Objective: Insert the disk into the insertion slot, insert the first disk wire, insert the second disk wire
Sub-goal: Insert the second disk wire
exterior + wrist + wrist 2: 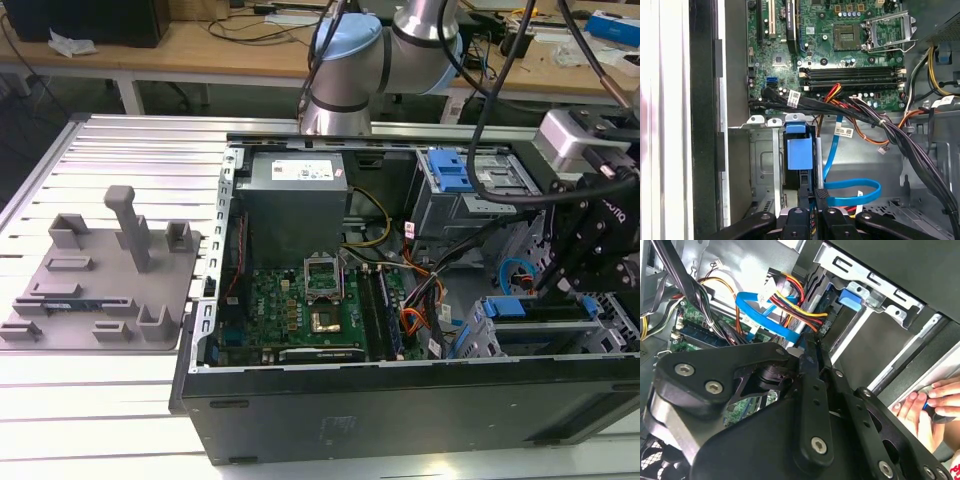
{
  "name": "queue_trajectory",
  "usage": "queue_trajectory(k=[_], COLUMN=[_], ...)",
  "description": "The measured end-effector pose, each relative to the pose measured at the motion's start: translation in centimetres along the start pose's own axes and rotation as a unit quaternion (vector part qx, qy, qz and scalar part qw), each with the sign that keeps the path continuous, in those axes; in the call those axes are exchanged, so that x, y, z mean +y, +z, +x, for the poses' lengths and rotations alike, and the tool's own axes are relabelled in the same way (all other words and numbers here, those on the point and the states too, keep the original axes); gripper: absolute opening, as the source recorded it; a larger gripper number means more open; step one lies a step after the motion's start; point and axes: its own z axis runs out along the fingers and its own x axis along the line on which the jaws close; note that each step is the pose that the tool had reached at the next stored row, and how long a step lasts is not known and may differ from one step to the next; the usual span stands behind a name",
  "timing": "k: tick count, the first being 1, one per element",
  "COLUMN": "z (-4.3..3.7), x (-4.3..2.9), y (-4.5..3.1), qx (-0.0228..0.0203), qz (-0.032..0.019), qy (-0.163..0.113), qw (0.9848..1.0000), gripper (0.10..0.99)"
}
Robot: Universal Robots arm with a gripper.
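Claw (812,200) sits at the drive cage end of the open PC case (400,410), tips pressed together, or nearly so, on what looks like a cable connector right behind the disk (800,155); in the first wrist view the two fingertips (821,194) meet with no visible gap, so I read it as pinching something small, though the item itself is mostly hidden. The disk lies straight ahead of the tips, already seated in the insertion slot (762,165): its blue carrier face is framed by the grey perforated cage walls, long axis running away from the claw into the bay and in line with the fingers. So the relation that matters is colinear: claw, connector and rear edge of the disk all on one line, claw just beside the disk's back end. Blue flat data cable (850,190) loops off to one side of the tips, near but apart from the disk. The red/yellow/black power bundle (795,300) hangs just beyond the claw in the second wrist view, close to the cage. Farther out, the motherboard (840,45) is well apart from the work. A person's two hands hold a small object out beyond the case, outside the cage, away from the claw.
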Motion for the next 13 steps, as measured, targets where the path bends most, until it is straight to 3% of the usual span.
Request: queue_trajectory(k=[6,8,10,11,13], z=[0.07,0.13,0.14,0.16,0.18], x=[0.09,0.30,0.33,0.35,0.44], y=[0.56,0.70,0.18,-0.17,-1.79], qx=[0.0004,-0.0003,-0.0001,0.0000,0.0000], qz=[0.0001,0.0000,0.0000,0.0000,0.0001], qy=[0.000,0.000,0.000,0.000,0.000], qw=[1.0000,1.0000,1.0000,1.0000,1.0000], gripper=[0.161,0.231,0.361,0.361,0.361])
